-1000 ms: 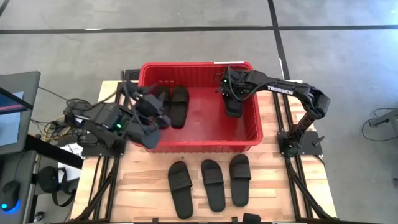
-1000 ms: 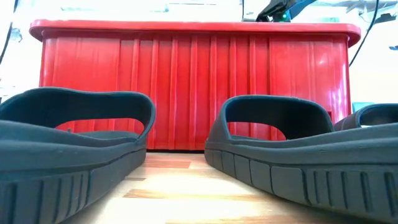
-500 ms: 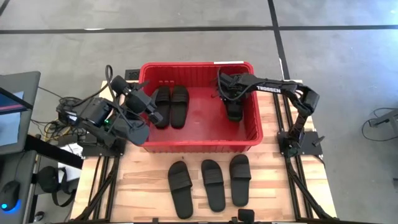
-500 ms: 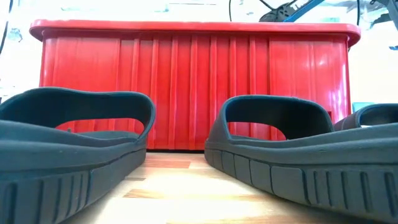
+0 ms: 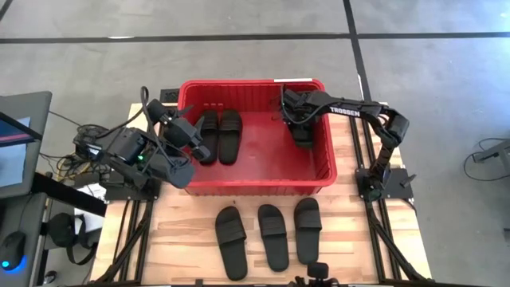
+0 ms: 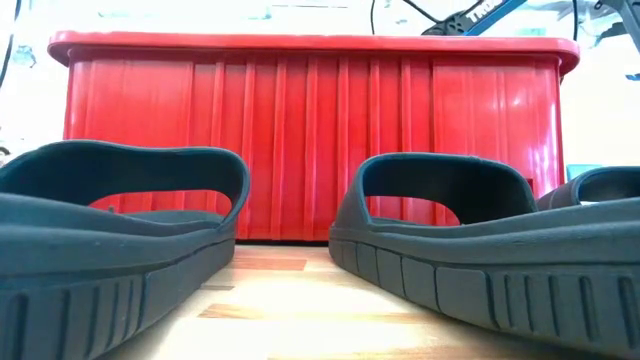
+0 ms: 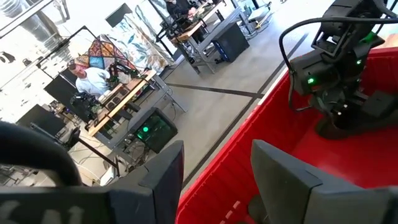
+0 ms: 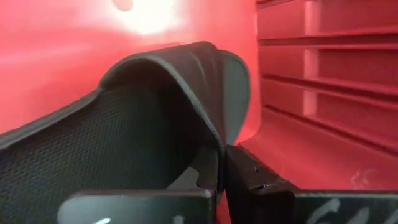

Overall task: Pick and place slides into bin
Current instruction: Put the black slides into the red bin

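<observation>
The right gripper (image 5: 296,127) is down inside the red bin (image 5: 249,188) at its right end, fingers pinched on the strap of a black slide (image 8: 124,124), which bends under the grip; the slides look light, soft and matte, so the strap or a side edge seems the best hold. The left gripper (image 5: 185,135), fingers spread and empty, hovers at the bin's left rim beside two binned slides (image 5: 219,135), while three slides (image 5: 271,233) wait on the near worktop (image 5: 183,231).
</observation>
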Available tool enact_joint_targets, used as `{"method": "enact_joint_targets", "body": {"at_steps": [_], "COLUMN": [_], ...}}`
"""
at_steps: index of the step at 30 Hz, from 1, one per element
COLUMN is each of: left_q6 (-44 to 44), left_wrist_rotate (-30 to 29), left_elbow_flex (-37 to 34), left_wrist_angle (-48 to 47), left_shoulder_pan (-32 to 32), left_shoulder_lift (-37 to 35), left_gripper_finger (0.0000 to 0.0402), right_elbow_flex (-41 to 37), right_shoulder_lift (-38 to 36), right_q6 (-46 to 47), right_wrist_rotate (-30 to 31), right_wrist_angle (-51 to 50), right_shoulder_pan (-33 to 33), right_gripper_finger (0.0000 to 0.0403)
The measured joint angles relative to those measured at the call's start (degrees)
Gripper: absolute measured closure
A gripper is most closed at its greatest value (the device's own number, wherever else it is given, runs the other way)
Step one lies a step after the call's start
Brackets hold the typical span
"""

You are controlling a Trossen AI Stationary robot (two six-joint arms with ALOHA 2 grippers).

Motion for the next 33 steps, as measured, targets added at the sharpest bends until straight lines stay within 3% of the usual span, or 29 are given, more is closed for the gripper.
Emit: {"method": "enact_joint_targets", "body": {"at_steps": [8,33], "left_q6": [-0.6,-1.9], "left_wrist_rotate": [-0.1,-0.1], "left_elbow_flex": [0.0,0.0], "left_wrist_angle": [0.0,0.0], "left_shoulder_pan": [0.0,0.0], "left_shoulder_lift": [0.0,0.0], "left_gripper_finger": [0.0225,0.0225], "right_elbow_flex": [-0.1,-5.7], "right_shoulder_lift": [-2.4,-2.4], "right_q6": [-1.0,3.4], "right_wrist_rotate": [1.3,0.3], "right_wrist_angle": [5.7,2.7], "right_shoulder_pan": [0.8,-0.5], "right_gripper_finger": [0.0402,0.0396]}}
